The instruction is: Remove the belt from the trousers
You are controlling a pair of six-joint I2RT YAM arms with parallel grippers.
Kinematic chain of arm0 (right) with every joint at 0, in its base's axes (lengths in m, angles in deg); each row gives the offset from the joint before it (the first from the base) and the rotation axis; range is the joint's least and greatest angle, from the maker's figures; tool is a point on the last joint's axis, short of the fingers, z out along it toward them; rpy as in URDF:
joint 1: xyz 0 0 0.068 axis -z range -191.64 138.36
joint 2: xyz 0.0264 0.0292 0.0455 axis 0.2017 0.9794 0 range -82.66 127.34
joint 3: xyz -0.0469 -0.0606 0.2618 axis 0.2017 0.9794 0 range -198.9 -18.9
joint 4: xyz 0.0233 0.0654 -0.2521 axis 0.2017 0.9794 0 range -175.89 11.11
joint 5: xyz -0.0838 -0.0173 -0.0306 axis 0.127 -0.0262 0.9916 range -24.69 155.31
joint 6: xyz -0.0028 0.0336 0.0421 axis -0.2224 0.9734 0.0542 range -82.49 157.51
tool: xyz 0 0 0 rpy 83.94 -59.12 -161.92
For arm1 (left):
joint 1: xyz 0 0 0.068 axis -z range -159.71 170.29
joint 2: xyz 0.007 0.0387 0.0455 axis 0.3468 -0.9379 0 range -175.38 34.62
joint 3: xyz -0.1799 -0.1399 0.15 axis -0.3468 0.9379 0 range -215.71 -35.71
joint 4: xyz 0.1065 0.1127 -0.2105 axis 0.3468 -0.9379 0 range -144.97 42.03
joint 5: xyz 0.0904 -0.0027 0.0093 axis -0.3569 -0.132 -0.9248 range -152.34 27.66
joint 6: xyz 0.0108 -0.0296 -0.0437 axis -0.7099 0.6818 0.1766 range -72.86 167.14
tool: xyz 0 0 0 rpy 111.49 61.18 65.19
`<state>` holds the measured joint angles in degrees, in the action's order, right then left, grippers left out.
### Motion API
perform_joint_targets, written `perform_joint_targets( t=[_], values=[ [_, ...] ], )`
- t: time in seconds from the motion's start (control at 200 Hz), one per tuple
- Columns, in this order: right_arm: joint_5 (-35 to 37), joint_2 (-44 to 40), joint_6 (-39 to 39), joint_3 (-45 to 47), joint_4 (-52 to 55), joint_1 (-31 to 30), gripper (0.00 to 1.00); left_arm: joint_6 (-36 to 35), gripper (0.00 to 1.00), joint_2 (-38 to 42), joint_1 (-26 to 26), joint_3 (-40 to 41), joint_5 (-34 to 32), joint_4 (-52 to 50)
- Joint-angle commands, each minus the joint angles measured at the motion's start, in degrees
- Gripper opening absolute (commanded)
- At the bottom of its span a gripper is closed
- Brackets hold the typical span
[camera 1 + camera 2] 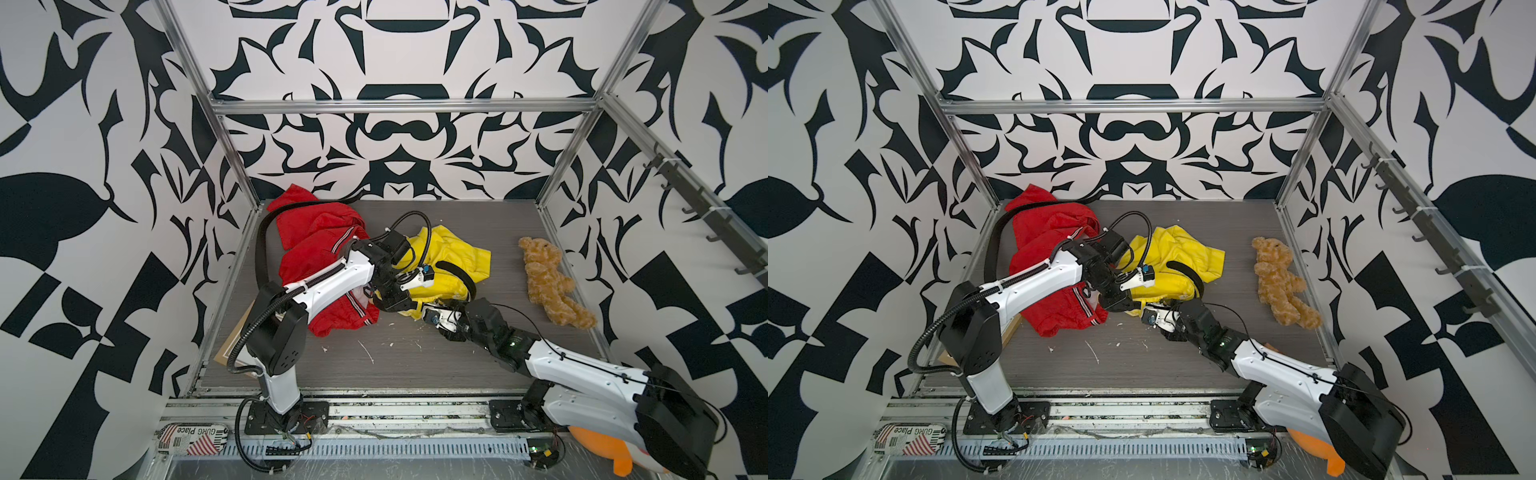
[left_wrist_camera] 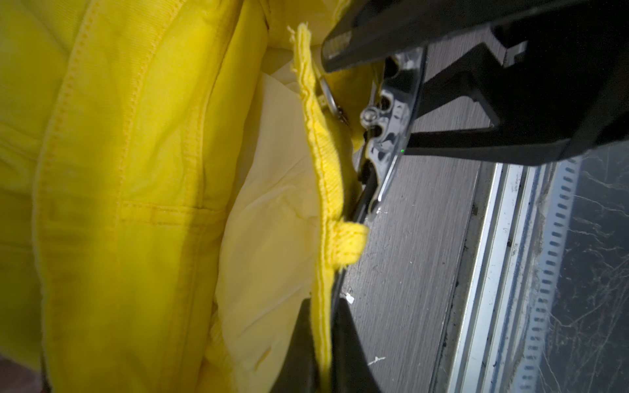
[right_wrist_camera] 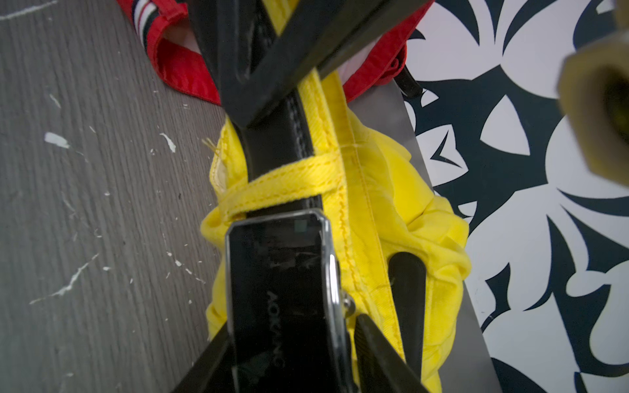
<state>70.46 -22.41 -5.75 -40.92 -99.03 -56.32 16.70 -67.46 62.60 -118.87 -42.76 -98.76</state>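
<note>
The yellow trousers (image 1: 453, 253) lie crumpled mid-table, with a black belt (image 1: 457, 272) threaded through their loops. My left gripper (image 2: 323, 306) is shut on the waistband edge (image 2: 323, 190), close to a belt loop. In the right wrist view the belt strap (image 3: 282, 143) passes under a yellow loop (image 3: 289, 180) to a glossy black buckle (image 3: 279, 289). My right gripper (image 3: 289, 340) has a finger against each side of that buckle. In both top views the two grippers (image 1: 399, 305) (image 1: 1148, 311) meet at the trousers' near edge.
Red shorts (image 1: 324, 257) lie left of the trousers, partly under my left arm. A brown teddy bear (image 1: 548, 282) lies to the right. A flat cardboard piece (image 1: 232, 345) sits at the near left corner. A hook rail (image 1: 706, 220) runs along the right wall.
</note>
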Motion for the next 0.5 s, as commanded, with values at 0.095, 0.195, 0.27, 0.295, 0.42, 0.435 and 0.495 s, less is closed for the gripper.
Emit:
perform_joint_targets(
  t=[0.095, 0.195, 0.27, 0.295, 0.42, 0.435, 0.495],
  values=[
    [-2.25, -3.97, 2.39, -4.65, 7.03, -0.23, 0.32, 2.71, 0.0, 2.74, -0.64, -2.66, -0.76, 0.84],
    [-2.38, -3.6, 5.33, -6.51, 10.67, -0.24, 0.0, 3.79, 0.0, 5.94, -0.98, -0.12, 0.06, 5.18],
    [-2.34, -3.09, 8.12, -7.97, 13.0, -0.31, 0.0, 4.23, 0.0, 6.98, -1.17, 1.06, -0.3, 7.03],
    [-2.41, -3.18, 8.82, -8.35, 13.68, -0.27, 0.0, 4.33, 0.0, 7.05, -1.17, 0.98, -0.32, 6.93],
    [-2.15, -5.66, 11.47, -8.95, 15.25, -0.24, 0.0, 5.91, 0.5, 8.01, -1.32, 1.18, -4.26, 7.58],
    [-2.08, -5.95, 11.74, -9.15, 15.58, -0.23, 0.0, 6.39, 0.55, 8.49, -1.34, 1.62, -5.38, 8.42],
    [-2.08, -6.99, 13.04, -10.22, 17.53, -0.2, 0.0, 8.03, 0.68, 12.05, -1.43, 4.64, -9.41, 13.23]
  ],
)
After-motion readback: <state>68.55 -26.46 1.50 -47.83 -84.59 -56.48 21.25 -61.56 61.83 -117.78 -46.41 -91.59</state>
